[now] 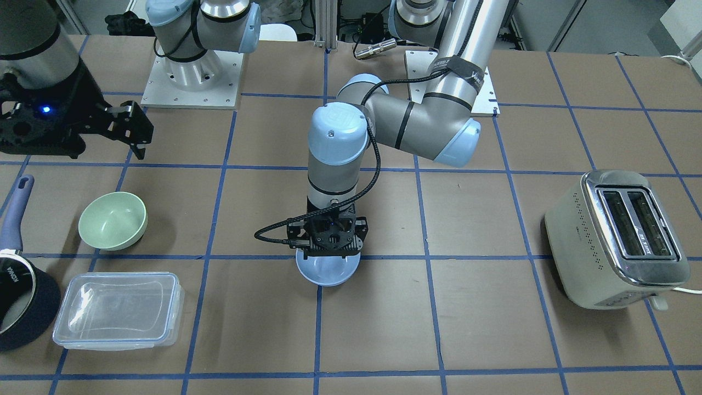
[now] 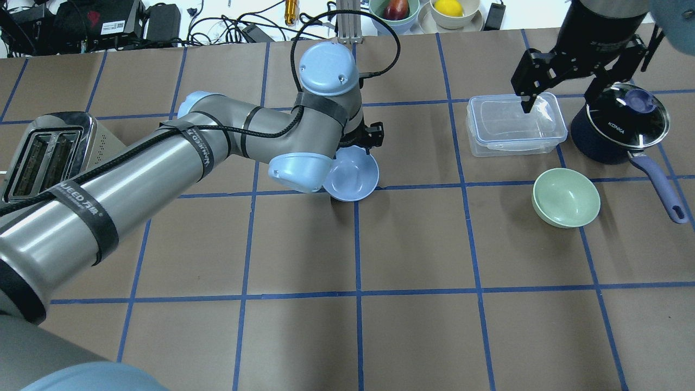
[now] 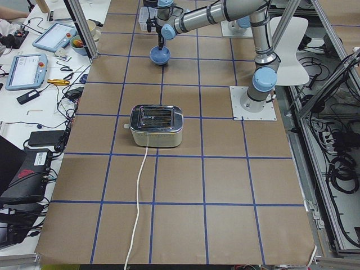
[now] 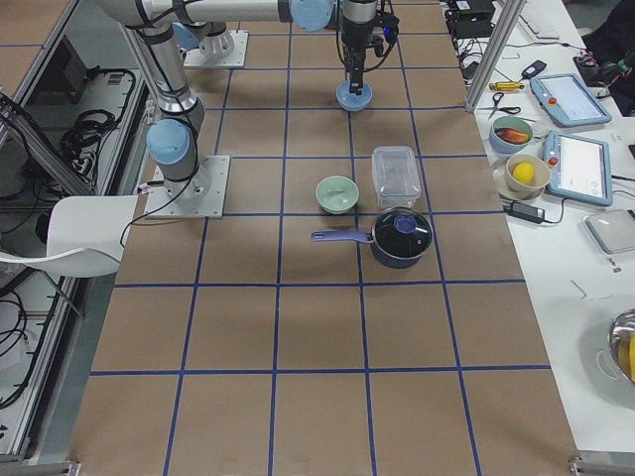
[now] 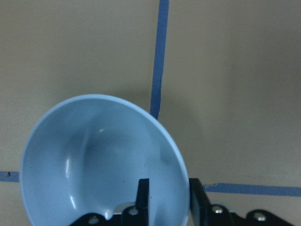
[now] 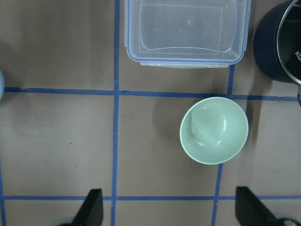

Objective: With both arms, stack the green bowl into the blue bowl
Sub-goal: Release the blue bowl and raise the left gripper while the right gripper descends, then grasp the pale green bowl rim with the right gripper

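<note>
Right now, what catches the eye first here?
The left gripper opening above the blue bowl at table centre, clear of its rim. Off on the robot's right, the green bowl sits untouched beside the clear container, with the right gripper hanging open above them.

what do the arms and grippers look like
The left arm and right arm are silver-grey tubes with light-blue joint caps. The left carries a black strap with white lettering and a black braided cable. The left gripper and right gripper are black, two-fingered, open-framed; the right shows a blue light.
</note>
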`<state>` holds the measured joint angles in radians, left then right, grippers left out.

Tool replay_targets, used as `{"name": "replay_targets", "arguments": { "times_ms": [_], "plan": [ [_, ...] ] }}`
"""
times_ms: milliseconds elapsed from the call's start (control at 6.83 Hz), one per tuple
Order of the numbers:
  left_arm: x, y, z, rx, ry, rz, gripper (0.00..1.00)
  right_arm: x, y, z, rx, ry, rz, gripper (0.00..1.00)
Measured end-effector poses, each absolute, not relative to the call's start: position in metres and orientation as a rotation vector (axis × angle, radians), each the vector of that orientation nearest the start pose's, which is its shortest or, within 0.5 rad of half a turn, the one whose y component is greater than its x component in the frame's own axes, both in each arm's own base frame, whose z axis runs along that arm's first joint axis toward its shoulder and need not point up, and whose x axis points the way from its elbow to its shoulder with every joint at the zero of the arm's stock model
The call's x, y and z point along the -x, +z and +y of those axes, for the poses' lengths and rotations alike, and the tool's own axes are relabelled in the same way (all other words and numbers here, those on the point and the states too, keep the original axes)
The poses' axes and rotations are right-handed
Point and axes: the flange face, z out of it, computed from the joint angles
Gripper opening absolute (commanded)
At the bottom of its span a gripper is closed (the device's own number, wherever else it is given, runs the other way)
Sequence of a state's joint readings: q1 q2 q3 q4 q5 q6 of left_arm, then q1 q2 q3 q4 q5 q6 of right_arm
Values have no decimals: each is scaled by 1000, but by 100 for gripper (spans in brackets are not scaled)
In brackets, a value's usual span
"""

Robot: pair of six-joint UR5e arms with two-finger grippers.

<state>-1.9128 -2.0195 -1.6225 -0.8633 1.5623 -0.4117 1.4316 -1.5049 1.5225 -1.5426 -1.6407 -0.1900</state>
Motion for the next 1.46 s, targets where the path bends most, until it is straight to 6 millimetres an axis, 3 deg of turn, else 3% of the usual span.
{"name": "replay_targets", "arguments": {
  "times_ms": [146, 439, 732, 878, 1024, 1171, 1463],
  "plan": [
    [310, 305, -574, 101, -305, 3234, 100, -17, 444, -529, 85, 137, 3187, 100],
    [218, 367, -579, 24, -239, 3223, 100, 56, 360, -527, 94, 160, 3162, 100],
    [136, 436, -554, -71, -123, 3205, 100, 111, 289, -519, 94, 140, 3151, 95],
    [108, 466, -530, -100, -49, 3202, 100, 131, 259, -518, 80, 166, 3132, 80],
    [94, 492, -510, -112, -54, 3200, 100, 141, 240, -518, 69, 186, 3114, 38],
    [90, 509, -502, -116, -119, 3191, 100, 142, 229, -515, 64, 203, 3101, 5],
    [88, 521, -506, -116, -237, 3172, 100, 138, 214, -507, 64, 226, 3077, 0]
  ]
}}
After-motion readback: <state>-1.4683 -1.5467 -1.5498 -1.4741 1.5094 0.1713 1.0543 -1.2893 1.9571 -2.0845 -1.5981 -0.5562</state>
